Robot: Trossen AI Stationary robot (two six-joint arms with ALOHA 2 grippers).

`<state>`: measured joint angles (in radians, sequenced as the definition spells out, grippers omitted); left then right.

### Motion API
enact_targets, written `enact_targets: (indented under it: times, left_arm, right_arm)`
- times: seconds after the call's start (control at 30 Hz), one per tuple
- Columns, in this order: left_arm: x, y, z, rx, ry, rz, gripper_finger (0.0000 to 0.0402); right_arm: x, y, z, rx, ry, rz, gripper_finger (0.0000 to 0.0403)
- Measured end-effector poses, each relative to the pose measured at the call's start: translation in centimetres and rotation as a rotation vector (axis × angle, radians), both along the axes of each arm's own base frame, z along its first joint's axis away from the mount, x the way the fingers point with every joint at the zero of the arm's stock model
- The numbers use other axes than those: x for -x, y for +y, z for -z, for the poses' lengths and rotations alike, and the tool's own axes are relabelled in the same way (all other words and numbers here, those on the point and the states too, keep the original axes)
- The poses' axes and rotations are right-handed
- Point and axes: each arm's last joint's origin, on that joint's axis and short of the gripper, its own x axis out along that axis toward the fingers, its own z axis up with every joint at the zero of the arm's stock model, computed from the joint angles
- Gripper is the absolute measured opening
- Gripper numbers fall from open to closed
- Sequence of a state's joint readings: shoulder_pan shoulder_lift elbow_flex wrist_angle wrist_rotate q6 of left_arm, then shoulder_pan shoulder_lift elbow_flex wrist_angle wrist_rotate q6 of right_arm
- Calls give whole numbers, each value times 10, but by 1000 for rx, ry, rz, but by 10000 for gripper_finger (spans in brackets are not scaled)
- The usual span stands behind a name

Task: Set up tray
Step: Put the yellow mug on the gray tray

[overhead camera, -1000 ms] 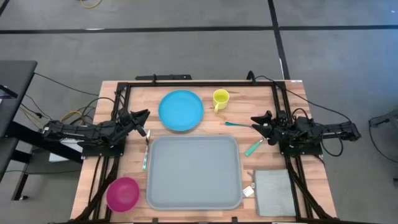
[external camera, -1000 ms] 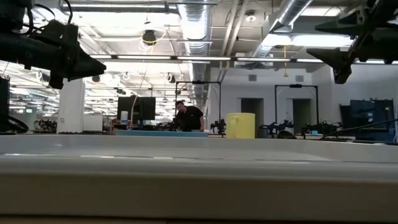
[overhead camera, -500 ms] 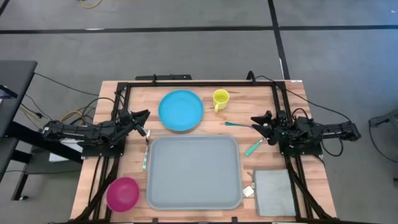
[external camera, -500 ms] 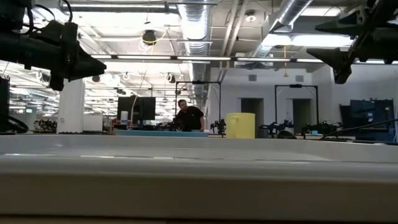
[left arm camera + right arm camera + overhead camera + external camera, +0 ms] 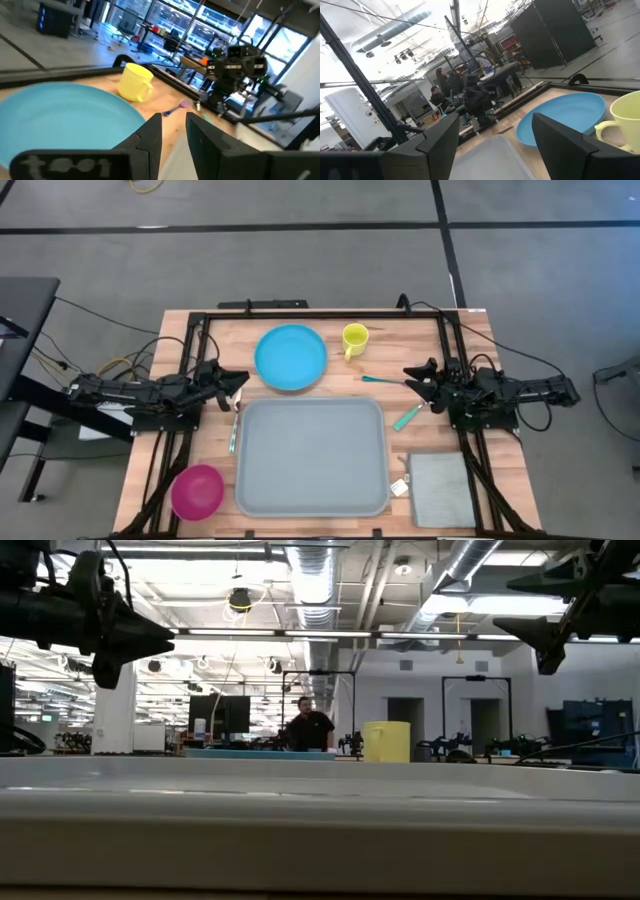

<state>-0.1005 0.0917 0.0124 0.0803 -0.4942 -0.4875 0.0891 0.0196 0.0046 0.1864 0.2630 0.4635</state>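
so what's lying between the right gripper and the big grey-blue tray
A teal-handled utensil lies on the wood between the right gripper and the large grey-blue rectangular plastic tray, seen in the high view.

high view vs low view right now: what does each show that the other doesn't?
Only the high view: the pink bowl, the grey cloth, the utensils beside the tray, and the tray's full outline.

Only the low view: the room beyond the table, with a person standing far back.

Both: the tray, whose rim fills the low view's foreground, the yellow mug, the blue plate, the left gripper and the open right gripper, both raised and empty.
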Motion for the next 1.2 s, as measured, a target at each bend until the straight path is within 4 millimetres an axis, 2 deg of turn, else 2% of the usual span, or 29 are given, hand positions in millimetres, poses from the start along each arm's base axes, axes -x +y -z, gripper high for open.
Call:
enact_targets:
  times: [0.5, 0.77, 0.9, 1.2]
  left_arm:
    - [-1, -3, 0, -76, 32, 108, 83]
    - [-4, -1, 2, -82, 64, 28, 149]
    - [-4, 0, -1, -78, 28, -14, 182]
    - [-4, -1, -3, -82, 8, -2, 192]
  right_arm:
    - [2, -5, -5, -28, -58, 136, 242]
    - [2, -8, -2, -38, -20, 218, 242]
    - [3, -10, 1, -105, -14, 318, 242]
    - [2, -10, 8, -108, 61, 326, 242]
